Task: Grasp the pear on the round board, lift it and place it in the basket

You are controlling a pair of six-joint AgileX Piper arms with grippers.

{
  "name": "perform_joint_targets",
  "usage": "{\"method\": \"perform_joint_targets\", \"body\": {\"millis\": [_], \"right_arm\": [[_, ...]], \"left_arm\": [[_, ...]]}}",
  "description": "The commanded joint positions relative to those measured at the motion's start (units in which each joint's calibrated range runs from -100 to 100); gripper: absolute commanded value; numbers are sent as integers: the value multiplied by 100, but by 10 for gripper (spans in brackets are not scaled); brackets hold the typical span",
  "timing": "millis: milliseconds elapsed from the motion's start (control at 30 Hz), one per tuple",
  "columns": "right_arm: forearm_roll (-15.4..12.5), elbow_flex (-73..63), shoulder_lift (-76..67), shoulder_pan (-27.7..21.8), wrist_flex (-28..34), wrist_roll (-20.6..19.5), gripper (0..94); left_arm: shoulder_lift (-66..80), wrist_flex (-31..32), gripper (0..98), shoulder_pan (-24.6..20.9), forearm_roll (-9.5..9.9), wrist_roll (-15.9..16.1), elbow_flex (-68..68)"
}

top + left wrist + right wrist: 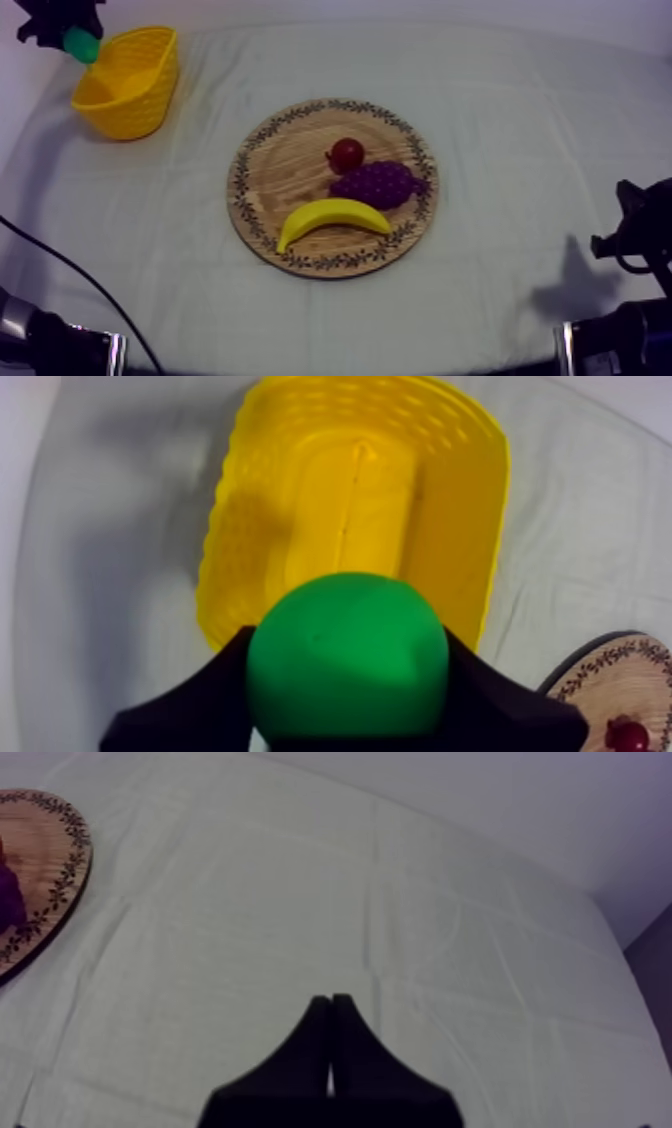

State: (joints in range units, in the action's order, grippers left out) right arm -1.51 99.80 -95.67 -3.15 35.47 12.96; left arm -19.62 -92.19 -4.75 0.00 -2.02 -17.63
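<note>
The green pear (346,654) is held between my left gripper's black fingers (200,696), just above the near rim of the yellow basket (360,506). From above, my left gripper (70,35) hangs at the far left with the pear (82,44) beside the basket (128,84). The round wooden board (270,170) lies mid-table and carries a small red fruit (347,154), a bunch of grapes (378,184) and a banana (332,217). My right gripper (330,1014) is shut on nothing over bare cloth, low at the right side (640,235).
The basket stands upright, its open mouth facing up. The board's patterned rim (610,666) and the red fruit (630,733) lie to the right of the basket. The board's edge (45,882) lies off to the side of my right gripper.
</note>
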Motion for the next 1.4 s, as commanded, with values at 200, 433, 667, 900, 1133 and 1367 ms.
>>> {"method": "perform_joint_targets", "body": {"millis": [200,433,667,900,1133,1367], "right_arm": [[-2,-2,0,1,-7,1,4],[-2,-2,0,1,-7,1,4],[-2,-2,0,1,-7,1,4],[-2,-2,0,1,-7,1,4],[-2,-2,0,1,-7,1,4],[-2,-2,0,1,-7,1,4]], "left_arm": [[-366,242,340,36,-24,45,114],[-918,365,341,57,-42,40,-23],[-1568,379,363,52,-101,10,-399],[-1889,384,529,65,-103,40,-573],[-1958,301,744,55,-119,20,-589],[-1965,266,912,64,-162,40,-595]]}}
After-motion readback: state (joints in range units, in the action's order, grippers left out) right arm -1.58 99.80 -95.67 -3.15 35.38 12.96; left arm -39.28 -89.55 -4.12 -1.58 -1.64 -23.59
